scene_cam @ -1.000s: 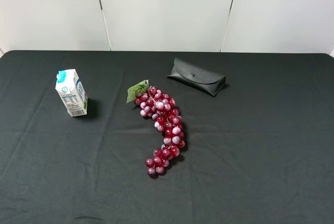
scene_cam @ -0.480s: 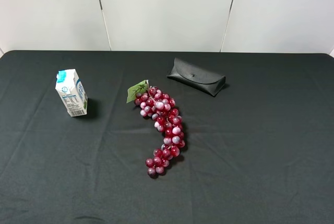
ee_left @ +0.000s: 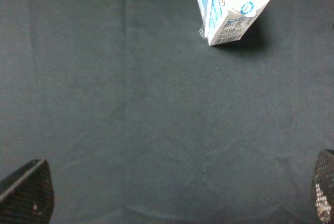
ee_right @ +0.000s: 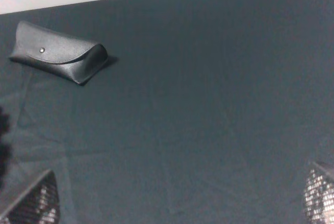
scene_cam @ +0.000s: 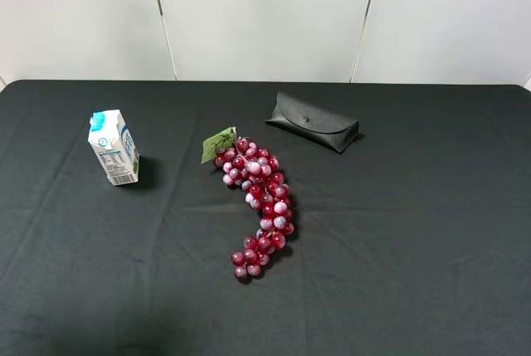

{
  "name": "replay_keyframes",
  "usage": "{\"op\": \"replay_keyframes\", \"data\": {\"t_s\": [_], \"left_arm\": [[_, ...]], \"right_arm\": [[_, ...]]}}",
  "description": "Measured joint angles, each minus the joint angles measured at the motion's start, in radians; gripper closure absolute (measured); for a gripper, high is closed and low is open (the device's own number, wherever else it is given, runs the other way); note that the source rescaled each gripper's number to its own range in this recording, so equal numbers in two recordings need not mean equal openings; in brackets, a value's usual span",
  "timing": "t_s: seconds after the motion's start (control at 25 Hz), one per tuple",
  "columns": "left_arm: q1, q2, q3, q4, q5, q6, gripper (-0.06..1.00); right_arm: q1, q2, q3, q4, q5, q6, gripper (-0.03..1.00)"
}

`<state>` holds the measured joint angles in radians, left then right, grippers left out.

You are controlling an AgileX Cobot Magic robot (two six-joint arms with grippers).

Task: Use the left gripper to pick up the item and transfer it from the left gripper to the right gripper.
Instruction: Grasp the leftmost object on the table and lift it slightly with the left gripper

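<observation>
Three objects rest on the black cloth-covered table (scene_cam: pixel 415 248): you see the small white drink carton with light-blue gabled top (scene_cam: pixel 114 148) (ee_left: pixel 232 7) standing upright at the left, well apart from the bunch of red grapes (scene_cam: pixel 257 202) and black flap case (scene_cam: pixel 313 122). Your left gripper (ee_left: pixel 175 190) and right gripper (ee_right: pixel 176 197) both show fingertips spread wide, holding nothing.

Open cloth (scene_cam: pixel 66 231) rings carton (scene_cam: pixel 114 148); grapes (scene_cam: pixel 255 202) well apart.

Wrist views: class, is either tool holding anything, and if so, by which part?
Nothing is held. The left tool and the right tool are both open with nothing between their tips. The carton stands alone, touched by neither.
</observation>
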<state>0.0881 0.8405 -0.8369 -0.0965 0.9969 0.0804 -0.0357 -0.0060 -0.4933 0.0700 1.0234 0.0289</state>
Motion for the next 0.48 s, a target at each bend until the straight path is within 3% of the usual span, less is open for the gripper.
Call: {"op": "replay_keyframes", "data": {"t_s": [0.24,0.48], "left_arm": [[-0.091,0.293,-0.054,0.004,-0.098,-0.024,-0.06],[-0.234,0.53,-0.137,0.096,-0.174,-0.181,-0.06]], "right_arm": [[0.0,0.0,0.0,0.0,0.0,0.0,-0.03],[0.0,0.0,0.0,0.0,0.0,0.0,-0.03]]}}
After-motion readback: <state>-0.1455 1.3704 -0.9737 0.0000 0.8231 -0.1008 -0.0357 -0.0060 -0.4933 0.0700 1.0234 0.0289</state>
